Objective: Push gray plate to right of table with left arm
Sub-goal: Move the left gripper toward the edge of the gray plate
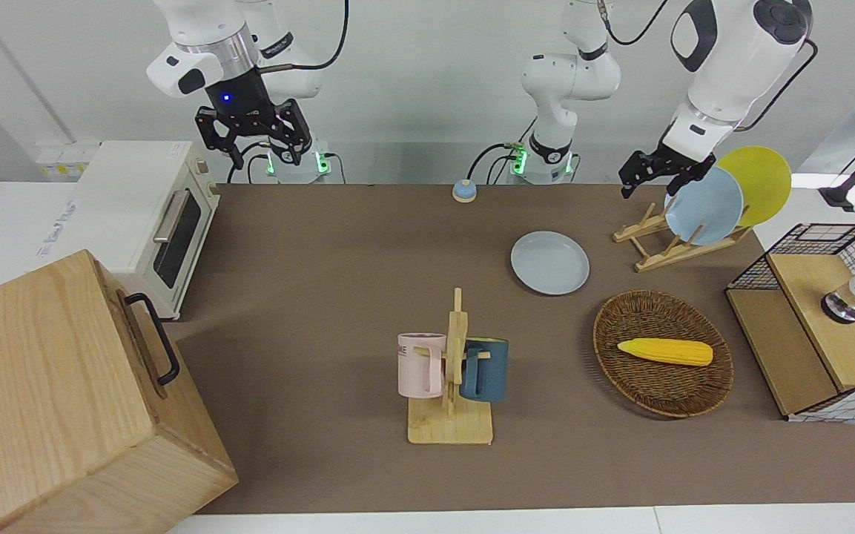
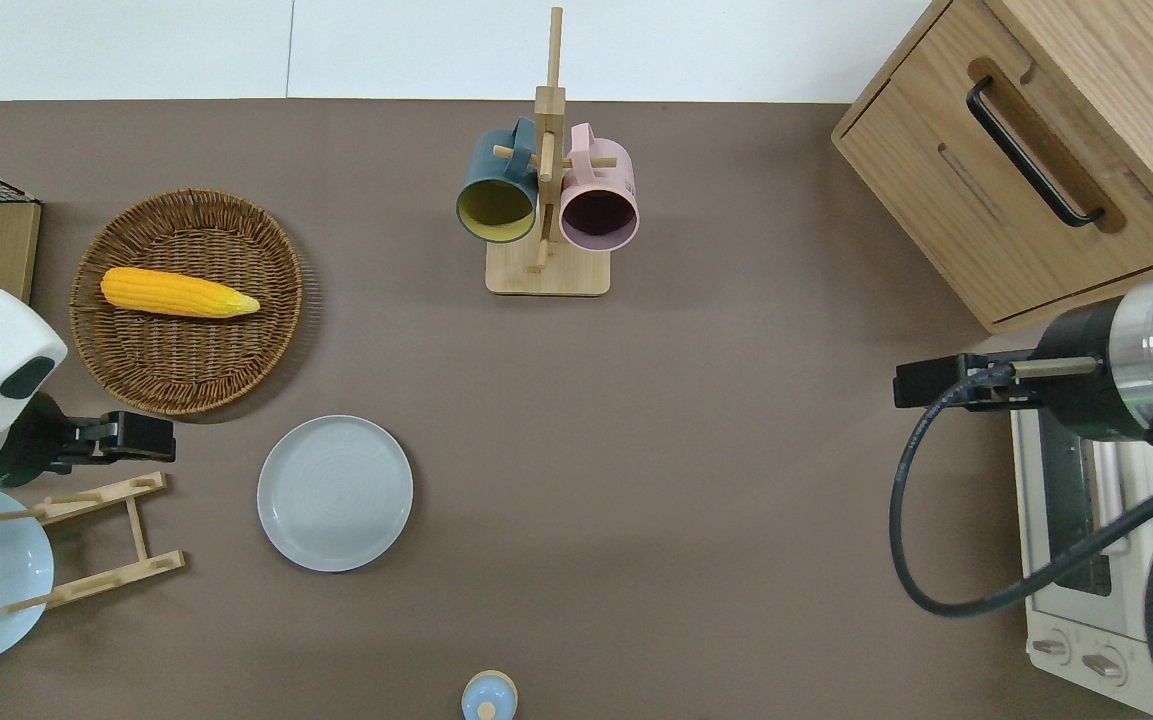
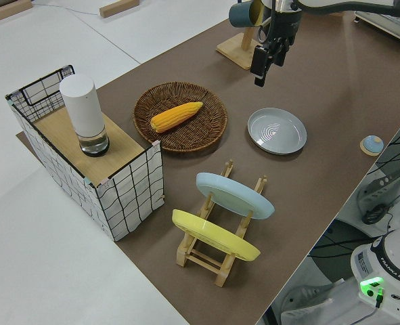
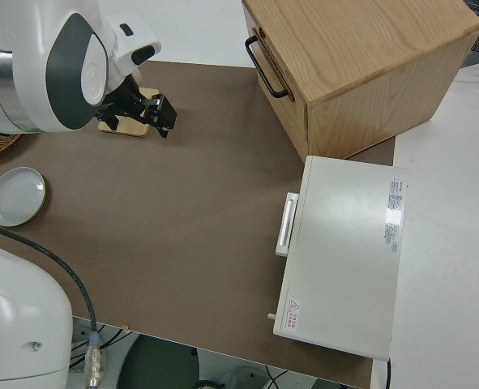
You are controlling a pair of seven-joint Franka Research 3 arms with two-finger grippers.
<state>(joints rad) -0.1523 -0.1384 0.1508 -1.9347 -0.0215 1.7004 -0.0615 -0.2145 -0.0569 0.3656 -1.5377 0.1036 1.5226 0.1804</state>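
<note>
lying flat on the table (image 1: 323,311), the gray plate (image 1: 550,262) sits toward the left arm's end, nearer to the robots than the wicker basket (image 1: 663,353) with the corn (image 1: 665,351), beside the wooden plate rack (image 1: 664,245). it looks stiff, light, probably ceramic or hard plastic, smooth enough to slide on the matte cloth, so no pinch seems needed; a fingertip set low against the raised rim on the rack-facing edge should shove it. too high a contact might ride over the shallow lip. the left gripper (image 2: 141,437) hangs over the gap between rack and basket, apart from the plate; its fingers are spread. the right arm is parked.
</note>
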